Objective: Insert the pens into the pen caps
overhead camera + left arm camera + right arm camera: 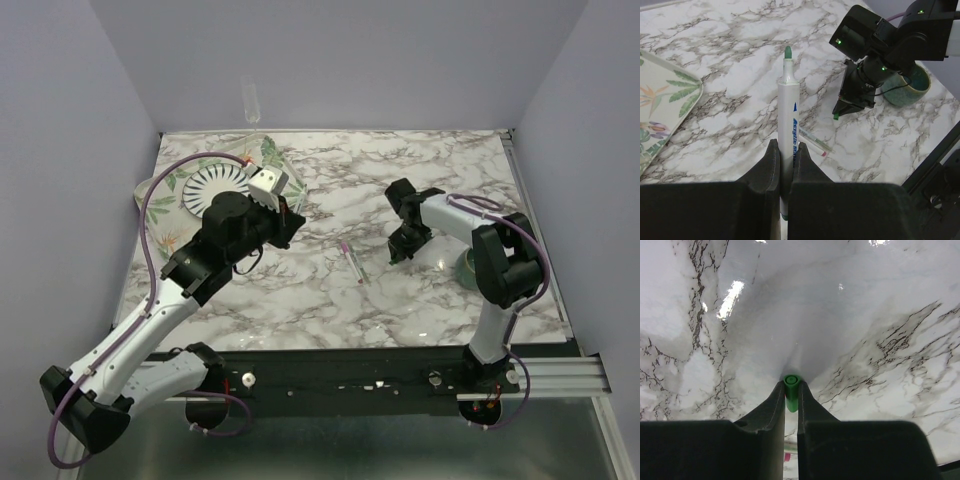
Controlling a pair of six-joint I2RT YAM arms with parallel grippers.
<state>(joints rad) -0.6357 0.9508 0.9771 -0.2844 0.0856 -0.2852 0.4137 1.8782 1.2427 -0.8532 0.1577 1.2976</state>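
My left gripper is shut on a white-barrelled pen. The pen's green tip is bare and points toward the right arm. My right gripper is shut on the green cap, held just above the marble and open end outward. The cap also shows in the left wrist view, apart from the pen tip. A second white pen lies flat on the table between the grippers. It has a pink end; I cannot tell if that is the pink cap.
A striped plate sits on a floral tray at the back left, behind my left gripper. A teal cup stands by the right arm, close to my right gripper. The marble table ends at a black rail in front.
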